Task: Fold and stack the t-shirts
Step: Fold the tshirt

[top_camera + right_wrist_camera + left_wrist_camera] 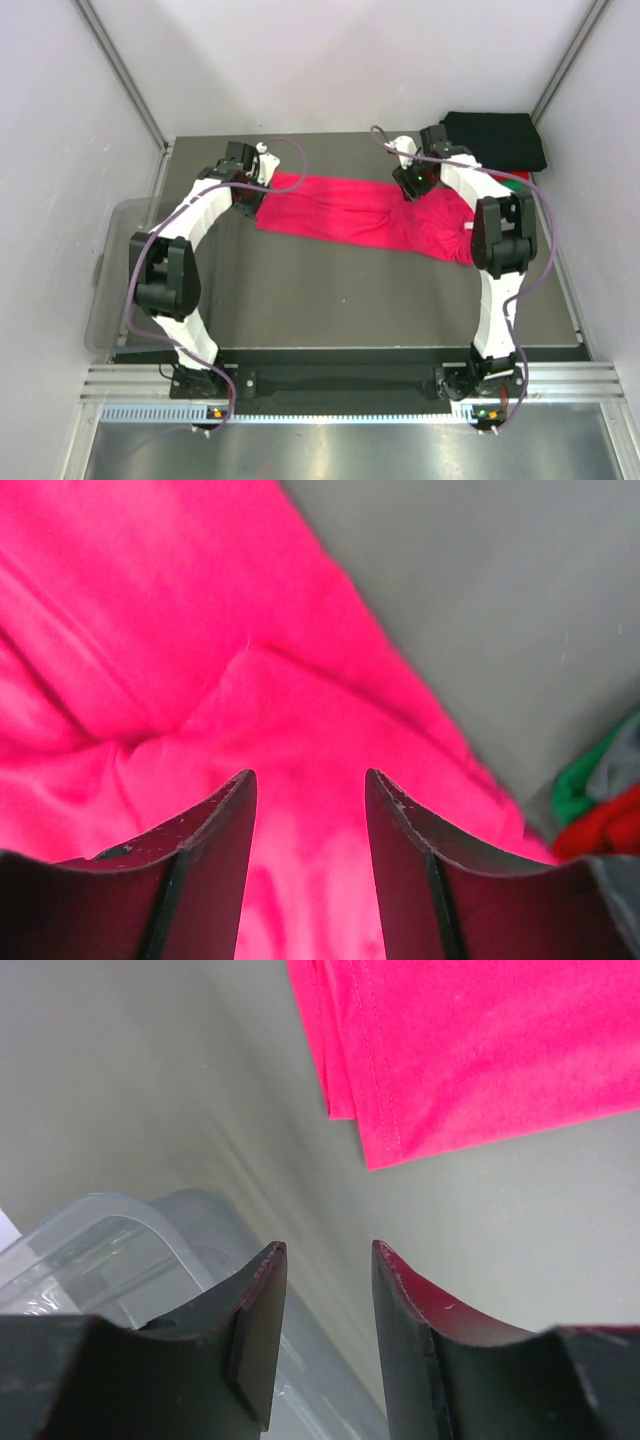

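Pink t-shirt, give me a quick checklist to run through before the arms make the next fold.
1. The left gripper is open and empty: ok.
2. The right gripper is open with nothing pinched: ok.
3. The right gripper is over the pink t-shirt: ok, cloth fills its view.
4. The left gripper is lined up on the shirt's end: not ok, the corner lies ahead of its fingers, not between them.
5. The shirt lies smooth: not ok, it bunches into creases near the right gripper.
6. The black t-shirt is folded in the far right corner: ok.
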Robot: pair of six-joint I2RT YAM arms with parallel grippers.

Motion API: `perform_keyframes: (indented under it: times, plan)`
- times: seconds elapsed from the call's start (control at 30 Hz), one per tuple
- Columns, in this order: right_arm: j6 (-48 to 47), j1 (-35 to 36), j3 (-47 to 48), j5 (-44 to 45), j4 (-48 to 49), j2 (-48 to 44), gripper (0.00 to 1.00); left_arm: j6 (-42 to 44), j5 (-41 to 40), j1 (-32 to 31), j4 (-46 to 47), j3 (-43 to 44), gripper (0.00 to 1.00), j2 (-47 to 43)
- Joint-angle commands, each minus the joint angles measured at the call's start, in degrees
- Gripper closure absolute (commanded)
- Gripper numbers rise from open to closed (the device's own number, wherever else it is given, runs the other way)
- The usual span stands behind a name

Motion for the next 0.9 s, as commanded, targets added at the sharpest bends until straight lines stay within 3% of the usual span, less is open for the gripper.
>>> perform_keyframes:
  times: [0.0,0.3,0.53,0.87]
  plan:
    - [1.4,-1.6,-4.2,1.2,1.6,-11.3,0.52,3.6,0.6,0.1,-1.9,0.9,0.55,-0.4]
    - [-2.6,-8.6,-20.3,-4.0,-5.6,-26.3,0.51,10.3,3.5,-0.6,-2.2,2.5,0.48,4.6]
    - [-3.5,-15.9,-27.2,-9.4,-8.8,-32.2,0.51,4.4,1.9,-0.6,-7.2,16.3,0.44,16.1]
    - [-5.5,-18.9,-32.8,-11.2,-8.6,-35.5,0.51,0.3,2.7,-0.6,-8.5,21.6,0.43,24.6]
